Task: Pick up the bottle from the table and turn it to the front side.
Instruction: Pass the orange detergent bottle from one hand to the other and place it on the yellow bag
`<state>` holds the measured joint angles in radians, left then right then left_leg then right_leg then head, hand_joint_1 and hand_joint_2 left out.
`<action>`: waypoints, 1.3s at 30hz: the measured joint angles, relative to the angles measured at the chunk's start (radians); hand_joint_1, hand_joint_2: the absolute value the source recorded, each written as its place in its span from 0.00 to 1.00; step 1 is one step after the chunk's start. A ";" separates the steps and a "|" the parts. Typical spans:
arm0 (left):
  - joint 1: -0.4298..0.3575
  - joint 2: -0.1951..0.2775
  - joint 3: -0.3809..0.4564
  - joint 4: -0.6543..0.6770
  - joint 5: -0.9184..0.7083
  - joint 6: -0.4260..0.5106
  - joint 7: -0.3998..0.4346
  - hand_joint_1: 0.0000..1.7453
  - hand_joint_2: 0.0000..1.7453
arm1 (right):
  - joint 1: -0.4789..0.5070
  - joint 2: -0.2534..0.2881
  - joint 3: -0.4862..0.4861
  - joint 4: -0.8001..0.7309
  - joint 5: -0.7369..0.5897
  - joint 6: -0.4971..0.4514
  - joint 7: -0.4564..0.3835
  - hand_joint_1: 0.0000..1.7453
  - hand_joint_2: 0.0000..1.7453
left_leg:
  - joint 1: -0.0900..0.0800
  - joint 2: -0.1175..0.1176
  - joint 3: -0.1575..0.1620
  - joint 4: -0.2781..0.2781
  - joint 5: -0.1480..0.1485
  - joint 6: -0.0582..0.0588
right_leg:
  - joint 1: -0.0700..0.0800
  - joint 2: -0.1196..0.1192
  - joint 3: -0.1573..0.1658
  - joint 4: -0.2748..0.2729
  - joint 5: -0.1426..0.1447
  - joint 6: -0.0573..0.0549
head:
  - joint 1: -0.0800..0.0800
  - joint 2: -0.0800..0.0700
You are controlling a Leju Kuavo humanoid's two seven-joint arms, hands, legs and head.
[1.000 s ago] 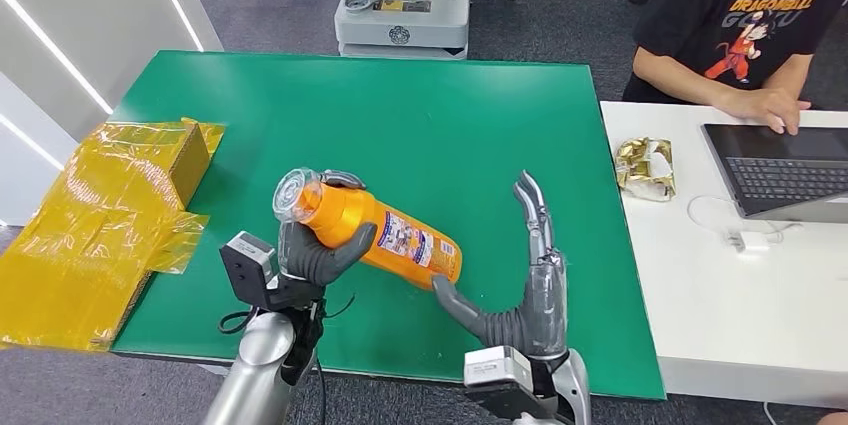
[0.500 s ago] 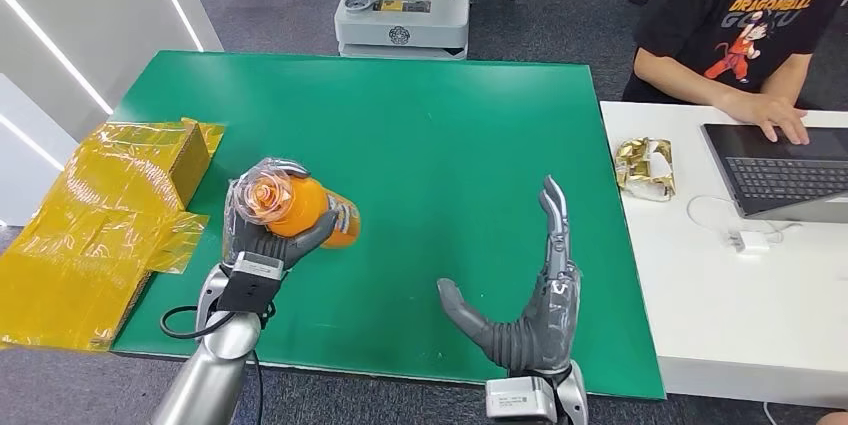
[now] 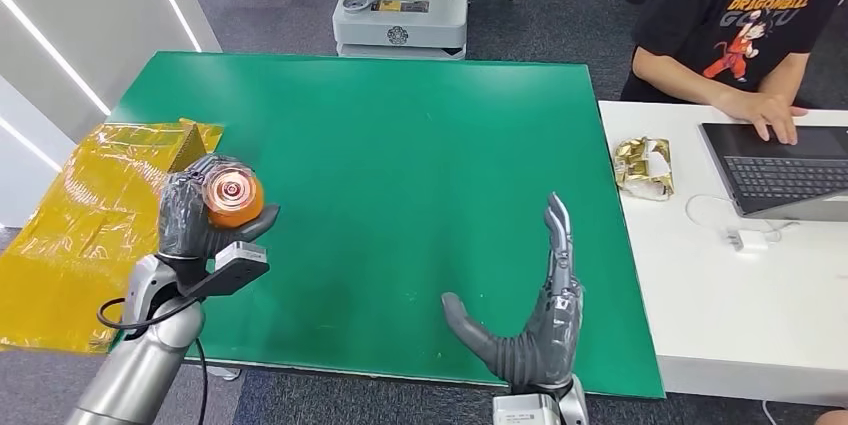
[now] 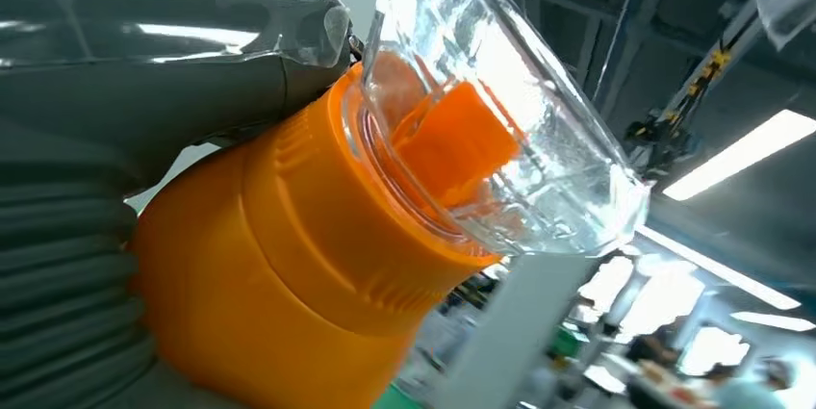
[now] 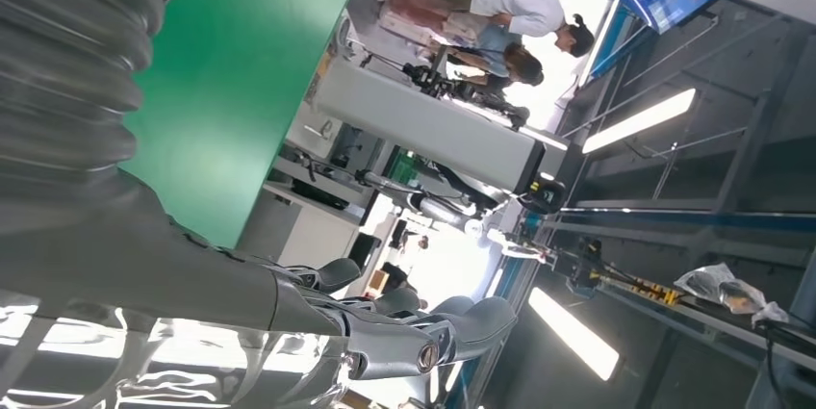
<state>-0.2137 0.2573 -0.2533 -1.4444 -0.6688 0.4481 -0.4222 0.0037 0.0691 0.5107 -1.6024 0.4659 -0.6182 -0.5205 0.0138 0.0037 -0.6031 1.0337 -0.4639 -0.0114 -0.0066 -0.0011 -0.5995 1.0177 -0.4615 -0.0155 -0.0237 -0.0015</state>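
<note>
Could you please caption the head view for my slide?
Left hand holds the orange bottle cap-up over the green table; right hand open.

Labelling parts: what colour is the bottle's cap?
Clear, over an orange spout; the bottle is orange. Best in the left wrist view.

I take this for a robotics lab or office: green table (image 3: 420, 125), laptop (image 3: 780, 170) desk (person typing), strip lighting overhead.
</note>
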 joint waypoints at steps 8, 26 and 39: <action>0.039 0.089 0.009 -0.046 -0.136 0.017 0.056 1.00 1.00 | 0.004 -0.007 0.008 -0.008 -0.002 -0.001 -0.003 0.00 1.00 | 0.000 -0.001 0.000 0.000 0.000 0.000 | 0.000 0.000 0.000 0.000 0.000 0.000 | 0.000 0.000; 0.012 0.289 0.048 0.013 -0.669 0.050 0.276 1.00 1.00 | 0.008 -0.009 0.008 -0.013 -0.028 0.014 -0.006 0.00 1.00 | 0.001 0.000 0.000 0.000 0.000 0.000 | 0.000 0.000 0.000 0.000 0.000 -0.001 | 0.000 0.000; -0.139 0.283 -0.097 0.380 -0.768 -0.059 0.217 1.00 1.00 | 0.018 -0.011 0.008 -0.043 -0.030 0.025 0.004 0.00 1.00 | 0.001 0.000 0.001 0.000 0.000 0.000 | 0.000 0.000 0.000 0.000 0.000 -0.001 | 0.000 0.000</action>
<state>-0.3523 0.5400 -0.3501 -1.0645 -1.4365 0.3895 -0.2050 0.0218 0.0580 0.5183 -1.6457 0.4355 -0.5928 -0.5167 0.0145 0.0037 -0.6023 1.0337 -0.4636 -0.0118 -0.0064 -0.0011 -0.5996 1.0178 -0.4612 -0.0162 -0.0234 -0.0015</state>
